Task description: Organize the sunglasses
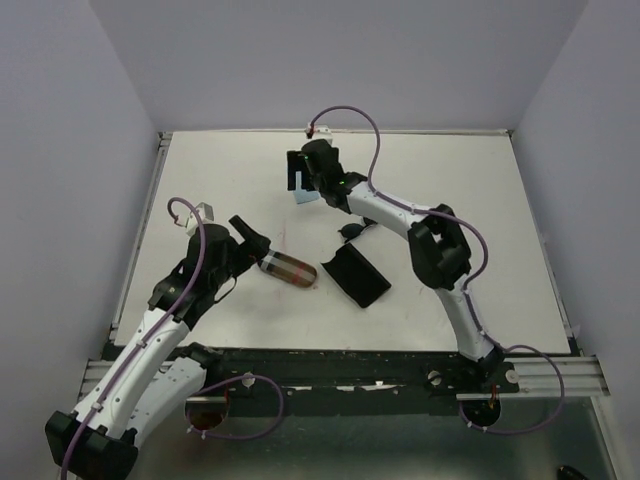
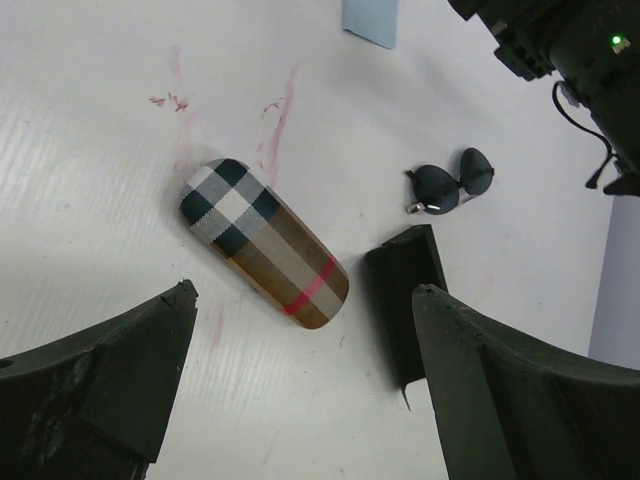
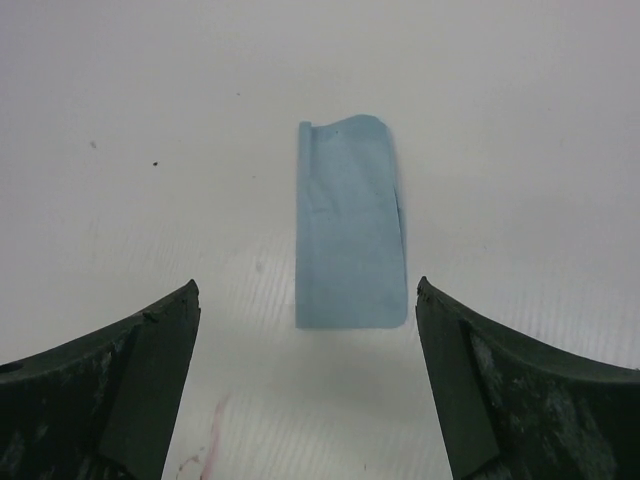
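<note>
Item: black sunglasses (image 2: 450, 185), one pair, dark roundish lenses, lying flat on the white table (image 1: 480, 200). We see no second pair on the table.
Location: right of centre in the top view, at 12 o'clock of the black case (image 2: 405, 290), near its far end but not touching it. They lie close beside the right arm (image 1: 400, 215).
Long axis: in the left wrist view the lenses line up from about 8 o'clock to 2 o'clock.
Bearing from left gripper (image 2: 302, 291): about 3 o'clock in the top view, and 1 to 2 o'clock in its own wrist view. The plaid case (image 2: 265, 245) sits nearer, straight ahead of the fingers.
Bearing from right gripper (image 3: 307, 287): between 4 and 5 o'clock in the top view, behind its fingers and out of its wrist view.
Nearer arm: we judge the right gripper closer, but it points away from the glasses. The left gripper faces them.
Left gripper state: fingers spread wide, nothing between them.
Right gripper state: fingers spread wide, held over a folded blue cloth (image 3: 350, 225) without gripping it.
Coming move, our judgement: the right gripper goes down to the blue cloth, while the left arm stays by the plaid case.
</note>
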Available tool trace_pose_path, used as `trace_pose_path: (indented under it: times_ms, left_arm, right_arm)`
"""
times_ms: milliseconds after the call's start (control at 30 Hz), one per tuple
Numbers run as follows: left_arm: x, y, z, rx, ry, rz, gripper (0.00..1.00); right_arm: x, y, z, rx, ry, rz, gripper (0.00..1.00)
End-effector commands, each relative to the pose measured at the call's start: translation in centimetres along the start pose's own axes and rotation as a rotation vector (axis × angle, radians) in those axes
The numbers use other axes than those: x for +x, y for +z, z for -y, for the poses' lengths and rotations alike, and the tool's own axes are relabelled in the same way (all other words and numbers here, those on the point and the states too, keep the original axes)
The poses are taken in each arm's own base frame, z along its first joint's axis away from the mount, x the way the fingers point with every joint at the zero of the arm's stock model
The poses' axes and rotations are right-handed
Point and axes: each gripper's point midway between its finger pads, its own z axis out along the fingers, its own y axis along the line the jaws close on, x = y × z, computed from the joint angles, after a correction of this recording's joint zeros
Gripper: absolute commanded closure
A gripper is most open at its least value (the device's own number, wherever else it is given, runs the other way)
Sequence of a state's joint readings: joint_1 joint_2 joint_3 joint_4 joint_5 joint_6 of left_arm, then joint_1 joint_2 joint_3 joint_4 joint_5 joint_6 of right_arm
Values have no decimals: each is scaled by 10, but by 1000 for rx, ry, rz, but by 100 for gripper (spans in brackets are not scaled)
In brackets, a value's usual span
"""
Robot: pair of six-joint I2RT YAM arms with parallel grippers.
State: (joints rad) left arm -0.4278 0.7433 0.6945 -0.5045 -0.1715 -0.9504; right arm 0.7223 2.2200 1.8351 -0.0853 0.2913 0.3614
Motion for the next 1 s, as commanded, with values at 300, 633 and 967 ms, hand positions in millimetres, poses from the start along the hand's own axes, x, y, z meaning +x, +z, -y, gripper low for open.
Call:
trace_pose_path:
  times_ms: [300, 633, 967]
  left_arm:
    - [10, 25, -16, -70, 8, -60, 1]
    - [11, 33, -19, -96, 17, -83, 1]
    - [12, 38, -20, -106, 19, -108, 1]
  right_arm:
    - [109, 84, 16, 59, -190, -224, 34]
    - [127, 64, 27, 137, -360, -258, 33]
    - [171, 7, 1, -52, -376, -405, 32]
